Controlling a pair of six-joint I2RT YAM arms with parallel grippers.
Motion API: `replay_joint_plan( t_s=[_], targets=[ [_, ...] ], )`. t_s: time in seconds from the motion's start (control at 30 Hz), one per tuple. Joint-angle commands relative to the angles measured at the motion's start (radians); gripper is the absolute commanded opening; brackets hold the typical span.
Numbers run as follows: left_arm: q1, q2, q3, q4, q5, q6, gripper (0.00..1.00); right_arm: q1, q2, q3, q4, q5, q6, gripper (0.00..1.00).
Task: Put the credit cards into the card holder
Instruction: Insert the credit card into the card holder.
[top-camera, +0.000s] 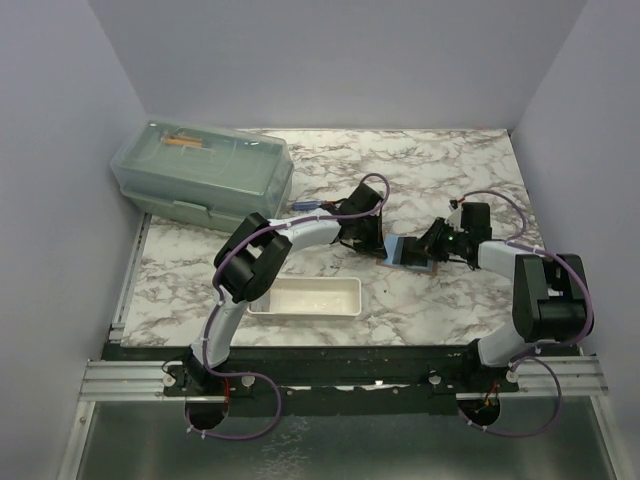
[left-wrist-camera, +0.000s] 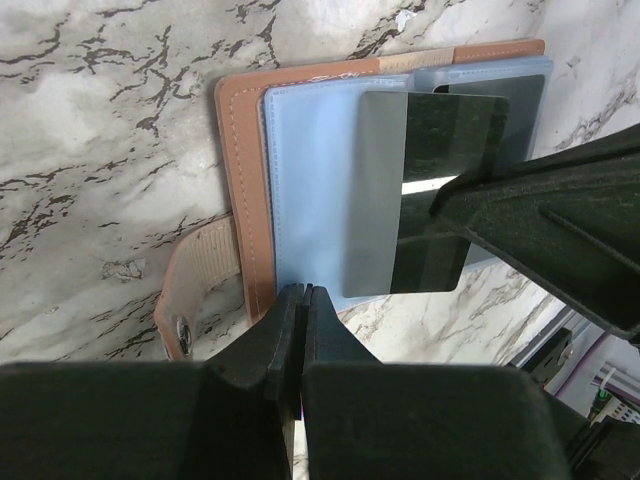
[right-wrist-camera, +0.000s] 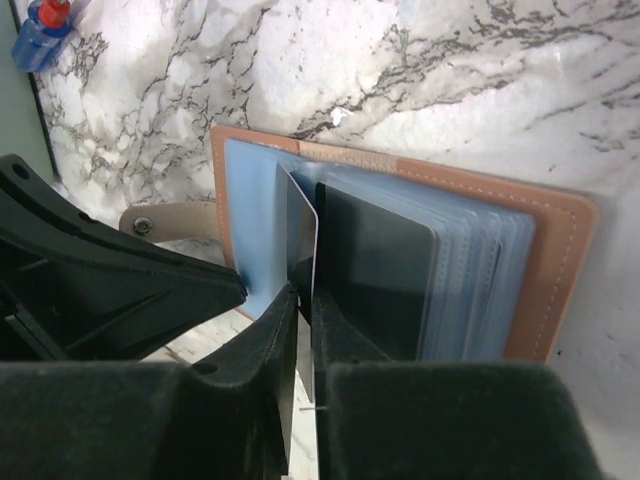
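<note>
The tan-brown card holder (top-camera: 405, 252) lies open on the marble table between both grippers, its blue clear sleeves up. In the left wrist view my left gripper (left-wrist-camera: 303, 292) is shut on the near edge of the card holder (left-wrist-camera: 240, 150), at a blue sleeve (left-wrist-camera: 310, 180). My right gripper (right-wrist-camera: 303, 295) is shut on a dark blue-grey credit card (right-wrist-camera: 300, 235), held on edge over the open card holder (right-wrist-camera: 560, 240). That card (left-wrist-camera: 430, 190) hangs above the sleeves. Another dark card (right-wrist-camera: 375, 275) sits inside a sleeve. The strap with its stud (left-wrist-camera: 185, 300) sticks out sideways.
A long white tray (top-camera: 305, 298) lies near the front, left of centre. A pale green lidded box (top-camera: 205, 175) stands at the back left. A small blue bottle with a red cap (right-wrist-camera: 40, 30) lies beyond the holder. Walls close in the sides and back.
</note>
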Motion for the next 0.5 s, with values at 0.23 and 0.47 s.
replay_joint_plan(
  t_s=[0.23, 0.47],
  targets=[
    [0.036, 0.003, 0.059, -0.1, 0.008, 0.013, 0.05, 0.0, -0.003, 0.134, -0.321, 0.132, -0.097, 0.46],
    [0.04, 0.028, 0.068, -0.112, 0.018, 0.013, 0.03, 0.001, 0.0, 0.127, -0.307, 0.115, -0.089, 0.49]
  ],
)
